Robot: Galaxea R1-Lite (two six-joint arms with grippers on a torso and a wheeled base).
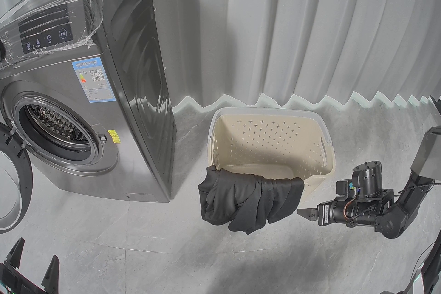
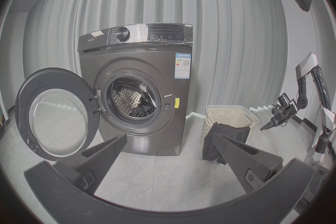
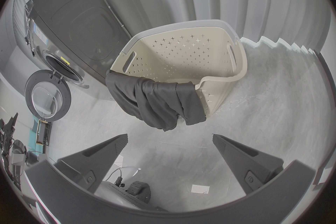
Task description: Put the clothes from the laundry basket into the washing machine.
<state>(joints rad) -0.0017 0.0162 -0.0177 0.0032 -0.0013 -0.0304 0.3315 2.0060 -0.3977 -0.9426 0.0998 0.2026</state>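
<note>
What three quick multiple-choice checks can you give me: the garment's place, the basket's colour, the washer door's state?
1. The garment at the laundry basket is: A flat on its bottom; B draped over its front rim; C on the floor.
2. The basket's walls are: A cream; B blue; C red.
3. The washing machine's door is: A shut; B swung open; C missing.
Answers: B, it hangs outward over the rim; A, cream walls under a pale rim; B, the drum shows beside the swung door.
</note>
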